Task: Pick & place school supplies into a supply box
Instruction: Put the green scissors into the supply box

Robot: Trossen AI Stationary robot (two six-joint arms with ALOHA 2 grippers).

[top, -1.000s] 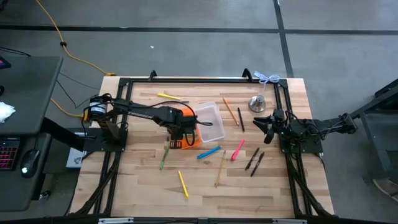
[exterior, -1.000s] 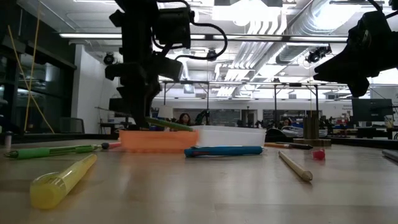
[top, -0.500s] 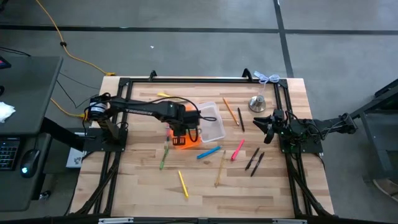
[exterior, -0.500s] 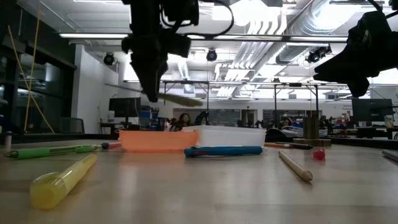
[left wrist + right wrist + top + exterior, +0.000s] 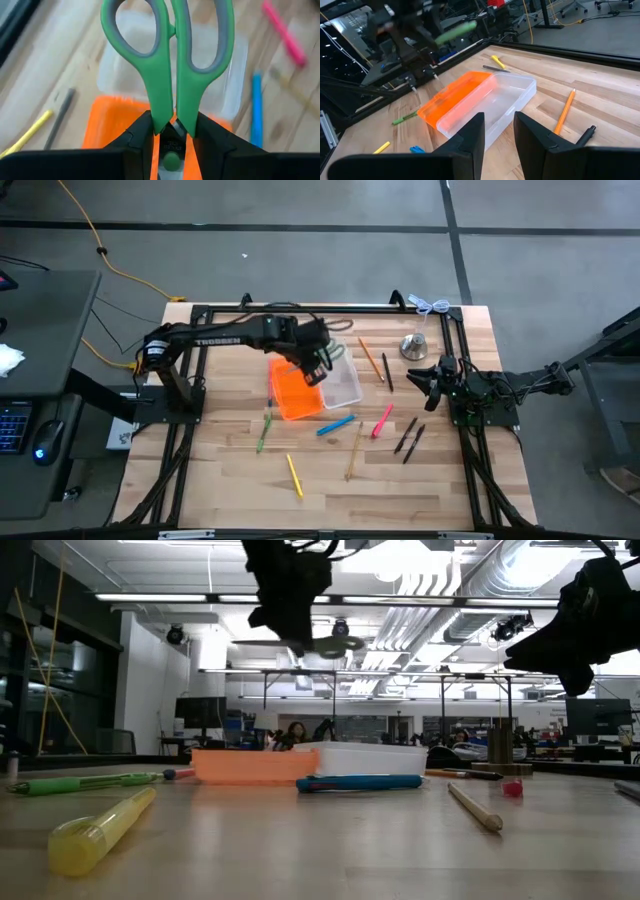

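Green-handled scissors (image 5: 170, 60) hang high over the supply box, with my left gripper (image 5: 172, 145) shut on them; in the low view they stick out sideways below the gripper (image 5: 335, 643). The supply box lies open on the table, with an orange half (image 5: 295, 392) and a clear half (image 5: 342, 380). Pens, pencils and markers lie flat around it: green (image 5: 264, 430), blue (image 5: 335, 425), pink (image 5: 382, 421), yellow (image 5: 294, 476), tan (image 5: 354, 452). My right gripper (image 5: 495, 135) waits open by the table's right edge, holding nothing. My left gripper pinches the scissors between its two fingers (image 5: 135, 140) where the two handle shanks run together (image 5: 170, 117), just short of the pivot. It comes slanting down from above. The handle loops point away from the gripper, and the scissors are lifted clear, above the box.
A silver bell-shaped object (image 5: 414, 345) stands at the far right. Two black pens (image 5: 408, 438) lie near my right arm. An orange pencil (image 5: 369, 356) and a dark pen (image 5: 386, 372) lie right of the box. Bare tabletop lies along the near edge.
My left gripper has risen steeply with the scissors, gone toward the table's far edge and a little right, and rolled about its own axis. The scissors, low over the orange half before, now hang high over the box.
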